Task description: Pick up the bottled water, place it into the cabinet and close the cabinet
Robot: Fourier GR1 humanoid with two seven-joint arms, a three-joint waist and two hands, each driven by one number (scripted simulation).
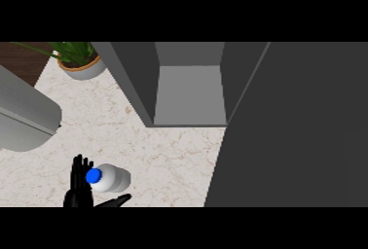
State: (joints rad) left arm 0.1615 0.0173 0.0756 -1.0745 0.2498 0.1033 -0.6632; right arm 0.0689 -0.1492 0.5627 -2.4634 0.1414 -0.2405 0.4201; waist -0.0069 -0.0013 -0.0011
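Observation:
The bottled water [114, 178], a white bottle with a blue cap [93, 176], stands on the marble counter [165, 155] at the lower left. My left hand [78, 184] comes in from the lower edge just left of the bottle. Its fingers are straight and point up along the bottle's left side, and its thumb [116, 200] reaches out below the bottle. The hand is open, not curled round the bottle. The grey cabinet [188, 92] stands open at the back, its inside bare. Its dark door [295, 131] is swung out and fills the right side. My right hand does not show.
A potted plant [79, 61] stands at the back left of the counter. A large rounded grey object [22, 116] juts in from the left edge. The open cabinet door hides the counter's right part.

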